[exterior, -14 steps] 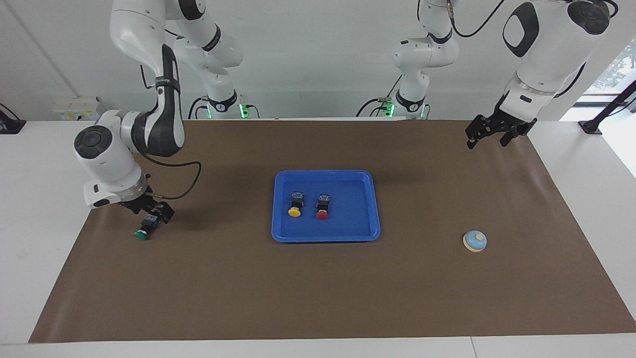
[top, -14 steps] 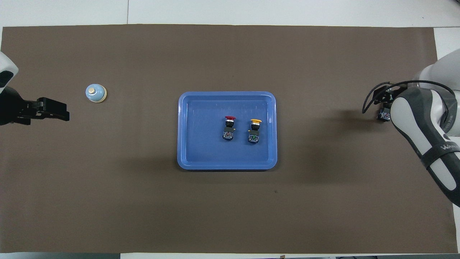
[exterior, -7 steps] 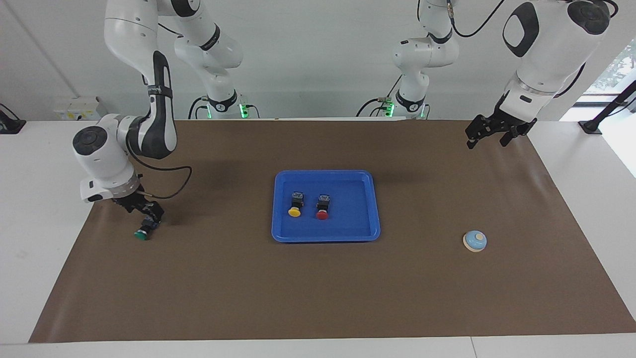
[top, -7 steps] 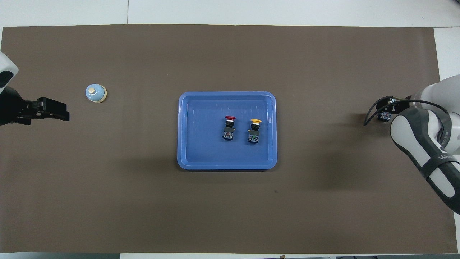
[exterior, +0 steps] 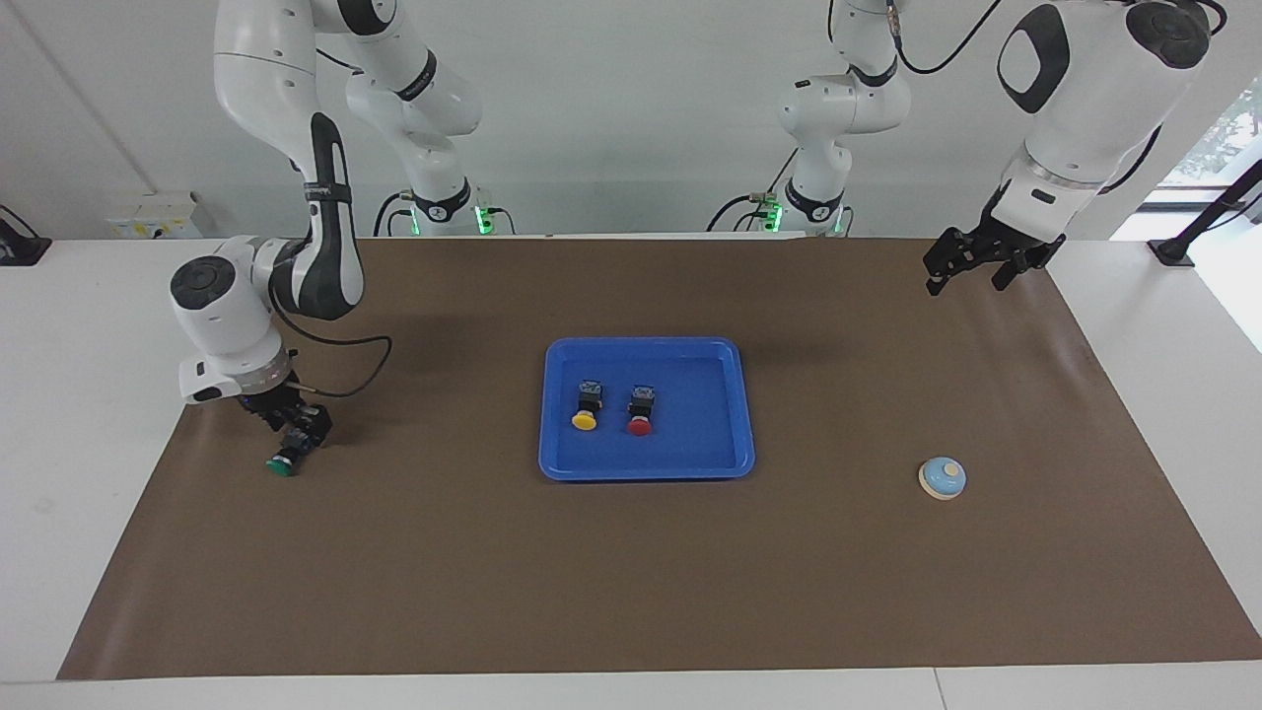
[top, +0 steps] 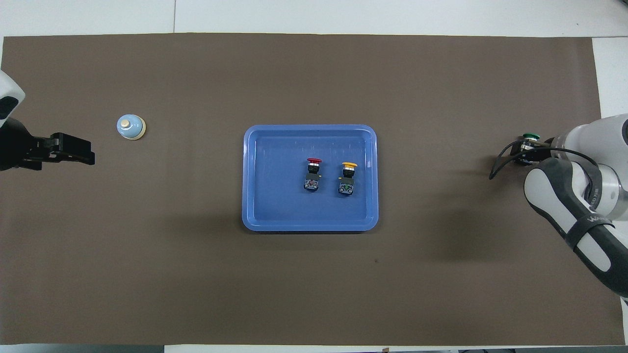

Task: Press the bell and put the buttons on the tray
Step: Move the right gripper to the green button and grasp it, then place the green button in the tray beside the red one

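The blue tray (exterior: 646,472) lies mid-table and also shows in the overhead view (top: 310,129). The yellow button (exterior: 585,418) (top: 349,165) and the red button (exterior: 640,425) (top: 314,161) lie side by side in it. The green button (exterior: 282,465) (top: 531,137) lies on the mat at the right arm's end. My right gripper (exterior: 299,434) (top: 525,154) is down at its black body. The bell (exterior: 943,478) (top: 131,127) stands on the mat at the left arm's end. My left gripper (exterior: 968,284) (top: 92,153) waits open and empty, raised over the mat near the bell.
A brown mat (exterior: 631,592) covers the table, with white table edge (exterior: 59,414) around it. A black cable (exterior: 345,340) loops from the right wrist over the mat.
The right arm's wrist and elbow have shifted and no longer cover the green button, so its cap now shows in the overhead view. The button has stayed in place. The left arm has not moved.
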Action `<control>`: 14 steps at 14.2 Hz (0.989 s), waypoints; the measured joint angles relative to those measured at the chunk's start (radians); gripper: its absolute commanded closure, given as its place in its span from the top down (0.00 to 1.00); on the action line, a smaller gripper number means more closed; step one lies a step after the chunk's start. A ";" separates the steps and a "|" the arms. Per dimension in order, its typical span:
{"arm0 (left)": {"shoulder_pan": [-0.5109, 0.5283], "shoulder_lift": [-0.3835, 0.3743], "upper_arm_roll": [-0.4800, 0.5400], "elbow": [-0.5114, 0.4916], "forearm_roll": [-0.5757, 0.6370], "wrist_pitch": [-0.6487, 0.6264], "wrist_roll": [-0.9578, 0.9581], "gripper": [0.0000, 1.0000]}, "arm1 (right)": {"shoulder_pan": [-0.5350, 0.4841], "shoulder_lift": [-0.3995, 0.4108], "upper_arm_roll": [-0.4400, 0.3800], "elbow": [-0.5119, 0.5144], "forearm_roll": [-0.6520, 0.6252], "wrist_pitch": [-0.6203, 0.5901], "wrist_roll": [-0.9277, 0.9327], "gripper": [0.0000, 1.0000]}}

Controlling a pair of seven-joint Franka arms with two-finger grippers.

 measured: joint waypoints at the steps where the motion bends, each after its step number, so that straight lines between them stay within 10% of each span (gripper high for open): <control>1: 0.000 0.000 0.000 0.000 0.000 0.000 0.000 1.00 | 0.000 0.000 0.000 0.000 0.000 0.000 0.000 0.00; 7: 0.000 0.000 0.000 0.000 0.000 0.000 0.000 1.00 | 0.030 -0.012 0.017 0.042 -0.002 -0.105 0.000 0.00; 14: 0.000 0.000 0.000 0.000 0.000 0.000 0.000 1.00 | 0.349 -0.036 0.031 0.363 0.011 -0.511 0.123 0.00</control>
